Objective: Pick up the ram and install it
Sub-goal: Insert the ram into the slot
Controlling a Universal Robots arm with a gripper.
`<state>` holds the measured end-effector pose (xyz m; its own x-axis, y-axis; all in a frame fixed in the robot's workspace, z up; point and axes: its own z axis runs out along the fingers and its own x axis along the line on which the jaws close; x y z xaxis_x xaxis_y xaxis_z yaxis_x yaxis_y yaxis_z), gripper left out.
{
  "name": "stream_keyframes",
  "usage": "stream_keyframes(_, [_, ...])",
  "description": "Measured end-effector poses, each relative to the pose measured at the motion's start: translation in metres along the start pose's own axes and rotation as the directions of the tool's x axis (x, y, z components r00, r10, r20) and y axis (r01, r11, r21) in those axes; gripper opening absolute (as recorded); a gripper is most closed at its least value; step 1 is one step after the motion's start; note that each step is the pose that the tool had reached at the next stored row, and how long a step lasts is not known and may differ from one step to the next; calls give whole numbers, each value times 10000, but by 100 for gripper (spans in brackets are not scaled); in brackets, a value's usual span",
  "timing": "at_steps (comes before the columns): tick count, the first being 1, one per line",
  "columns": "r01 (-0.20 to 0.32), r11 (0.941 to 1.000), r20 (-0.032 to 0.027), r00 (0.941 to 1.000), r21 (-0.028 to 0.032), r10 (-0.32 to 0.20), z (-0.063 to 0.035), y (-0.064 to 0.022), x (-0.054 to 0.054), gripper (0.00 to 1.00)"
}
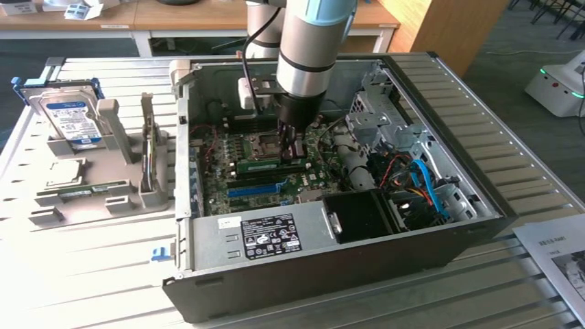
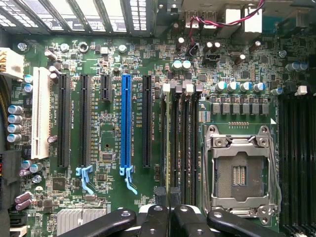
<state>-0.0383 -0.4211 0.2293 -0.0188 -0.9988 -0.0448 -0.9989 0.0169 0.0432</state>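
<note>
The ram (image 1: 268, 164) is a thin green stick standing on edge, lined up along the dark memory slots (image 2: 186, 143) of the motherboard (image 1: 274, 181) inside the open computer case (image 1: 320, 260). In the wrist view the ram (image 2: 169, 143) shows edge-on as a narrow line running away from the fingers. My gripper (image 1: 292, 152) reaches straight down into the case, shut on the stick near one end. Its black fingers (image 2: 154, 219) sit close together with the ram's edge between them. I cannot tell whether the stick is seated in a slot or just above it.
An empty CPU socket (image 2: 242, 168) lies beside the memory slots, and a blue slot (image 2: 126, 123) on the other side. Cables and a black fan shroud (image 1: 366, 216) crowd the case's right in the exterior view. A grey holder (image 1: 101, 185) left of the case carries a hard drive (image 1: 73, 116).
</note>
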Motion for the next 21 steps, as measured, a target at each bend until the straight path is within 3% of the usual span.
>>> stream_keyframes(21, [2, 10000, -1, 10000, 5, -2, 43, -1, 2, 12])
